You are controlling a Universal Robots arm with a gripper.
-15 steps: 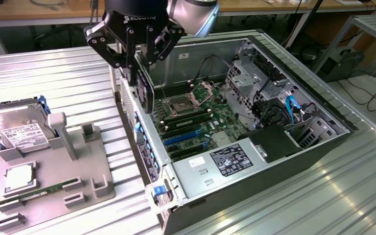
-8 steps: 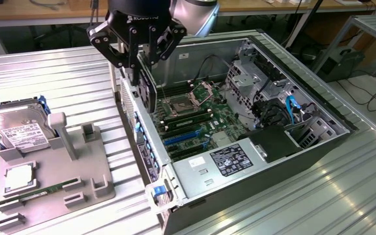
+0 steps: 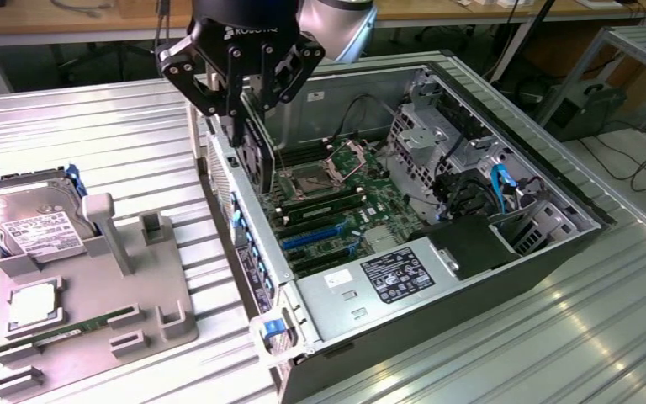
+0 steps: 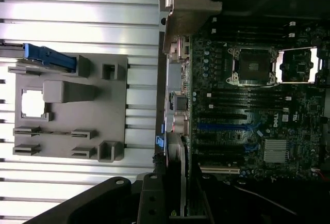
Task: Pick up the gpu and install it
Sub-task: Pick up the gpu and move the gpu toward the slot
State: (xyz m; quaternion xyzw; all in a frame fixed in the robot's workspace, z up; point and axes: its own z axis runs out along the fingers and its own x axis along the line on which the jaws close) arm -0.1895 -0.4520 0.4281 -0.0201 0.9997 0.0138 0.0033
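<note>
Looking from the exterior view, the black jaws are clenching the top edge of the graphics card (image 3: 260, 156). The card is hanging upright over the open computer case (image 3: 548, 194), close to the wall on the exterior view's left. It is showing as a thin, flat, dark board, hovering over the motherboard (image 3: 346, 210) a little way from the blue slots (image 3: 312, 237). Whether its lower edge is touching anything I cannot tell. A grey holder (image 3: 98, 286) is sitting on the ribbed metal worktop (image 3: 98, 143) beside the case, carrying a hard drive (image 3: 26, 223) and a memory stick (image 3: 60, 330).

Turning to the wrist view, the graphics card (image 4: 183, 172) is appearing edge-on as a narrow dark slab. A silver-grey metal strip is running along it, and it is lying just beside the motherboard (image 4: 227, 95) near the blue slots (image 4: 221, 127).
</note>
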